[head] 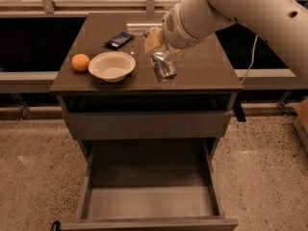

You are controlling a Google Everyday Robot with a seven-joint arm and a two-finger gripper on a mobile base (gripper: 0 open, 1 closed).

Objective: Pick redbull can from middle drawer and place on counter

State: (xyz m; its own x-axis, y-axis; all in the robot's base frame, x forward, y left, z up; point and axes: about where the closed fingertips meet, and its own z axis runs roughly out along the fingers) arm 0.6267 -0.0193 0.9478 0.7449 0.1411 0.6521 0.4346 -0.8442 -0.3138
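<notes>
The redbull can point(162, 65), silver and blue, hangs tilted over the dark brown counter point(207, 69), its lower end close to the slab. My gripper point(155, 42) is shut on the can's upper end, and the white arm reaches in from the upper right. Whether the can touches the counter I cannot tell. Below, the middle drawer point(91, 177) is pulled fully out, its grey floor bare.
A white bowl point(111, 65) sits on the counter just left of the can, with an orange point(80, 62) beside it and a flat dark packet point(119, 40) behind. The shallow upper drawer point(147, 124) is closed. A cable point(250, 57) hangs at the right.
</notes>
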